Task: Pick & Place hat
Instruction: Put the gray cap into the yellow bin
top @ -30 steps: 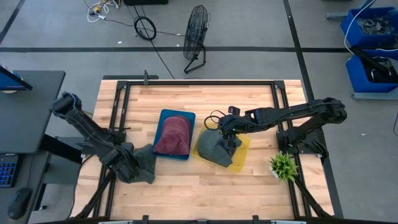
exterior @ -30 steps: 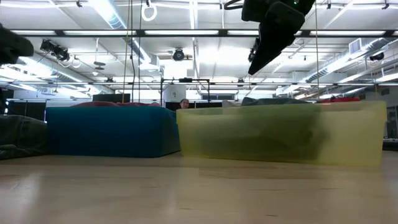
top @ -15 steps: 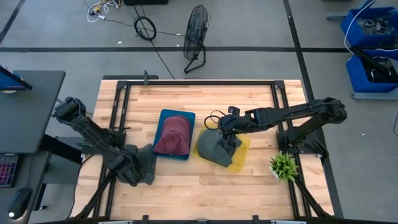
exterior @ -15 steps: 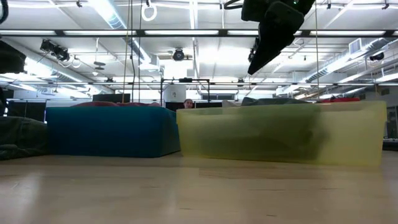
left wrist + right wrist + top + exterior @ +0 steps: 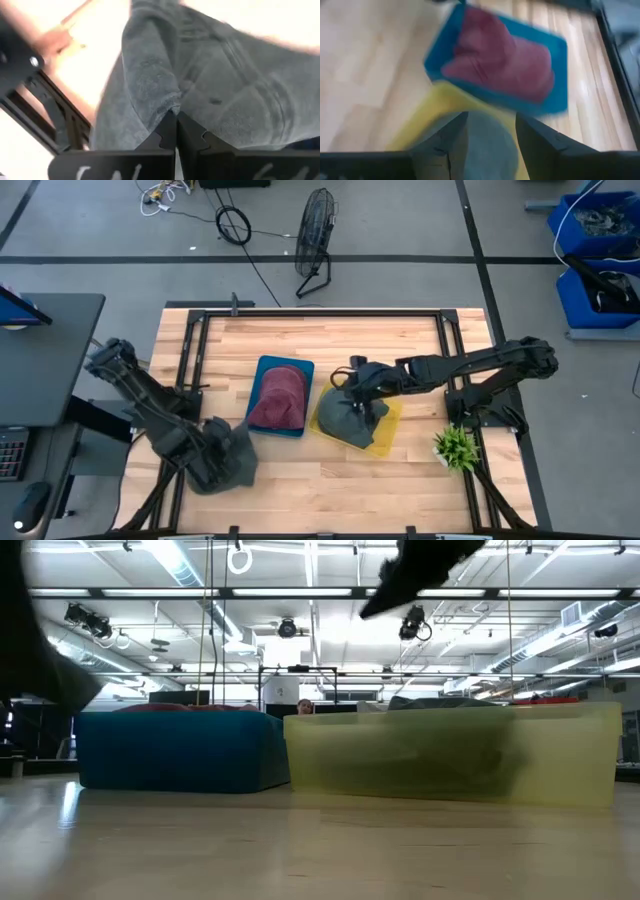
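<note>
My left gripper (image 5: 212, 460) is shut on a grey hat (image 5: 234, 460) near the table's near left corner; its wrist view shows the hat's cloth (image 5: 215, 85) ahead of the closed fingers. A second grey hat (image 5: 346, 420) lies in a yellow tray (image 5: 392, 426) at mid-table. My right gripper (image 5: 357, 392) hovers open above that hat, its fingers (image 5: 445, 140) standing apart over the grey cloth. A maroon hat (image 5: 278, 398) lies in a blue tray (image 5: 286, 362). My left gripper pinches a raised fold of the grey hat's cloth (image 5: 169, 102) between its two fingers. The rest of the hat spreads slack beyond the fingertips. In the low view none of the hat rests on the table top, so it hangs lifted clear.
The blue tray (image 5: 180, 750) and the yellow tray (image 5: 450, 755) stand side by side at mid-table. A small green plant (image 5: 457, 447) sits at the near right. Bare wood lies along the near edge and at the far side.
My left gripper has shut on the grey hat and moved toward the table's near edge and a little right. The hat has come up off the table with it. My right gripper has risen and shifted slightly toward the table's left, staying open.
</note>
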`<control>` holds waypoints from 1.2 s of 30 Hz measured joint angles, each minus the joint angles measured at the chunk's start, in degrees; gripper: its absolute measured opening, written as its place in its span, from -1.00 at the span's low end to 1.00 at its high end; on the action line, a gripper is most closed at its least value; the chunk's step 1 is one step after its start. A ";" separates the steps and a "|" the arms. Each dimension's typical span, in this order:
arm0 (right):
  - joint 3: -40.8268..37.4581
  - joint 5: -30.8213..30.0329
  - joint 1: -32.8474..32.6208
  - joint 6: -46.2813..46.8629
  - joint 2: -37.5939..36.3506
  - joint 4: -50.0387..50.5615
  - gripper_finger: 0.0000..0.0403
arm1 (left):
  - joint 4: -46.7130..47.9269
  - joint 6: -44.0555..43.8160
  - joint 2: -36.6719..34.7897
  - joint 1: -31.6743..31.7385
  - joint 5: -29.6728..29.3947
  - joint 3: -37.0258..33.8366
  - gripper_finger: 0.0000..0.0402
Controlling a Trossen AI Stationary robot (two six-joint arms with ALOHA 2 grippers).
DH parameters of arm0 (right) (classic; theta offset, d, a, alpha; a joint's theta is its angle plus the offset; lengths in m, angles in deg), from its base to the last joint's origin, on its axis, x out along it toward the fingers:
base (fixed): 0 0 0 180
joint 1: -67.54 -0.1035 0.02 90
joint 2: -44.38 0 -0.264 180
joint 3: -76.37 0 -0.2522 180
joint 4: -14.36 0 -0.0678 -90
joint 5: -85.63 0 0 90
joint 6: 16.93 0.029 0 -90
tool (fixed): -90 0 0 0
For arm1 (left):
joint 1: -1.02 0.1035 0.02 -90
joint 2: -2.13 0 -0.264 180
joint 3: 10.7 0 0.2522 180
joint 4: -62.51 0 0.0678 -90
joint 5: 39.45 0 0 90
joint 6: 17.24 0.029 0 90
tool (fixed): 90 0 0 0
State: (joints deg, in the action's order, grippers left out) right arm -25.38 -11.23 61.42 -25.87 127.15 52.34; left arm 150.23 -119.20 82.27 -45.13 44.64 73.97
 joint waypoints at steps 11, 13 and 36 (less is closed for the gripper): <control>0.02 4.99 -2.42 -7.94 0.18 -16.71 -0.17 | 12.84 30.64 9.07 3.96 -15.39 14.96 -0.98; 0.04 5.00 -2.82 -5.20 0.61 -20.58 -0.17 | 10.51 33.68 10.73 6.69 -19.06 14.96 -0.98; 0.04 -0.24 -4.04 -2.95 13.61 -26.42 -0.17 | -27.98 82.39 18.95 25.38 -29.70 14.94 -0.98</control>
State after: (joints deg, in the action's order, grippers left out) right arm -25.33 -11.47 57.37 -28.82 140.75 25.92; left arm 122.26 -36.81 101.21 -19.75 14.94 88.91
